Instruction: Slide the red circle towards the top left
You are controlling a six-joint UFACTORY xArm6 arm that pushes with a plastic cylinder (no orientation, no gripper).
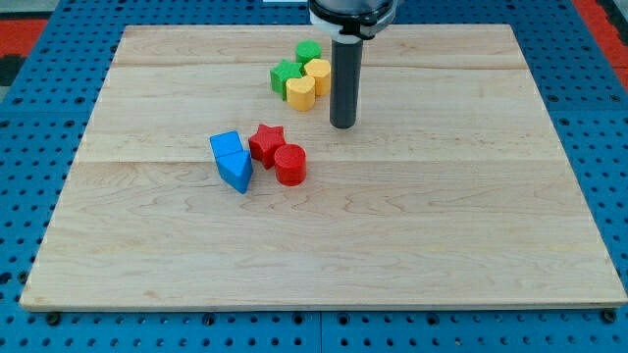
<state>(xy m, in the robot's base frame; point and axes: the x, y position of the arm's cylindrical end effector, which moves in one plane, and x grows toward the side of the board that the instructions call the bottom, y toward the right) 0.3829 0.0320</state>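
Note:
The red circle (290, 165) is a short red cylinder lying left of the board's middle. A red star (266, 143) touches it on its upper left. Two blue blocks sit just left of the star: a blue cube-like block (227, 147) and a blue triangle (235, 172) below it. My tip (342, 125) stands on the board up and to the right of the red circle, clearly apart from it, and just right of the yellow and green cluster.
Near the view's top middle lies a cluster: a green block (309, 51), a green star (286, 75), a yellow block (318, 73) and a yellow heart (300, 92). The wooden board (471, 226) lies on a blue perforated table.

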